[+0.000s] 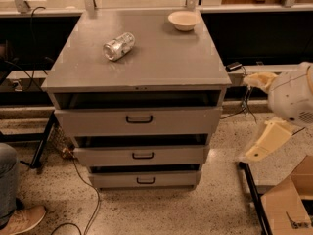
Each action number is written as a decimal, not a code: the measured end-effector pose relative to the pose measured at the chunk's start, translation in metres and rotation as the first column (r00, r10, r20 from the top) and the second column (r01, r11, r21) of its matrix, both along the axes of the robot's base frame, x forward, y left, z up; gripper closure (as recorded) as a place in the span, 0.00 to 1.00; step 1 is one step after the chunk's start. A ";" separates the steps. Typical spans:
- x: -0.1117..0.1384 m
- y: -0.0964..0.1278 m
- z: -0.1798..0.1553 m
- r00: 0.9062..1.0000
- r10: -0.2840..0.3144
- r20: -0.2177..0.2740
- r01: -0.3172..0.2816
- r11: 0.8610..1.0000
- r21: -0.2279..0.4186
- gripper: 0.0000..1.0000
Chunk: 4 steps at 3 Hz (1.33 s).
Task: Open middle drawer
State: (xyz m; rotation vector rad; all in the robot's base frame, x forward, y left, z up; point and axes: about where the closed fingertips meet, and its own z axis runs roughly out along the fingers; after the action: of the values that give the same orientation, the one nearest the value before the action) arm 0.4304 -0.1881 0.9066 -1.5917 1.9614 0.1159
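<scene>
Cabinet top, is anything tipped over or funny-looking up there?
Yes. The shiny can lies on its side on the cabinet top, so it might roll. The bowl sits upright near the back. The gripper is off to the right of the cabinet, away from the middle drawer.
</scene>
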 end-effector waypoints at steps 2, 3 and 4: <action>0.004 0.009 -0.053 0.998 -0.014 -0.057 0.018 0.997 0.077 0.00; 0.002 0.012 -0.098 0.994 0.030 -0.103 -0.026 0.999 0.043 0.00; -0.001 0.019 -0.165 0.982 0.100 -0.161 -0.101 0.995 0.000 0.00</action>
State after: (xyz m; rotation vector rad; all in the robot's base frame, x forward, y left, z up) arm 0.4296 -0.1693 0.7419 -1.7346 2.0029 0.2849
